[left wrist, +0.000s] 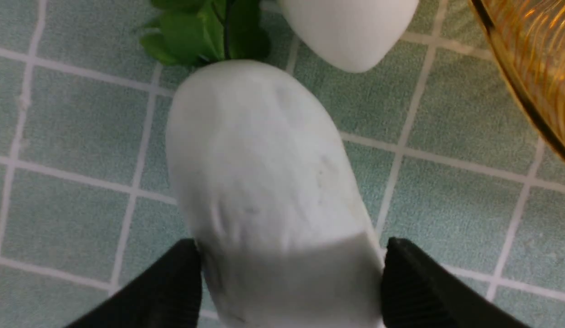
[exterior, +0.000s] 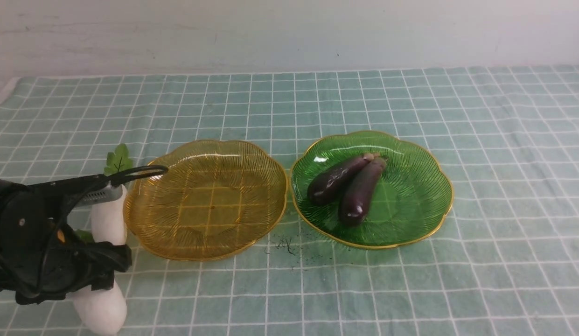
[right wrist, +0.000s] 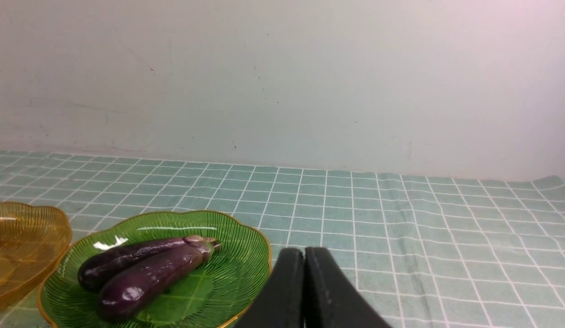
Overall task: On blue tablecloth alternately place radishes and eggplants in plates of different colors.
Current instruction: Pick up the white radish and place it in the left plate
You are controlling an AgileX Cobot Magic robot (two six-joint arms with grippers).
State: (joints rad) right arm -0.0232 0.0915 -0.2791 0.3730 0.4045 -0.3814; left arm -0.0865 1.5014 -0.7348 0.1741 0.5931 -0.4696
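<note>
Two white radishes lie on the blue tablecloth (exterior: 504,140) left of the empty amber plate (exterior: 210,200): a far radish (exterior: 109,219) with green leaves and a near radish (exterior: 102,305). My left gripper (exterior: 100,275) is low over the near radish. In the left wrist view the left gripper (left wrist: 291,273) has both black fingers pressed against the sides of this radish (left wrist: 264,182), which rests on the cloth. Two dark-purple eggplants (exterior: 338,177) (exterior: 361,191) lie side by side in the green plate (exterior: 410,196). My right gripper (right wrist: 304,255) is shut and empty, off the front view.
The far radish's tip (left wrist: 350,32) and the near radish's leaves (left wrist: 205,32) are just beyond my left fingers. The amber plate's rim (left wrist: 537,68) is close beside them. Small dark specks (exterior: 284,245) lie on the cloth between the plates. A pale wall stands behind the table.
</note>
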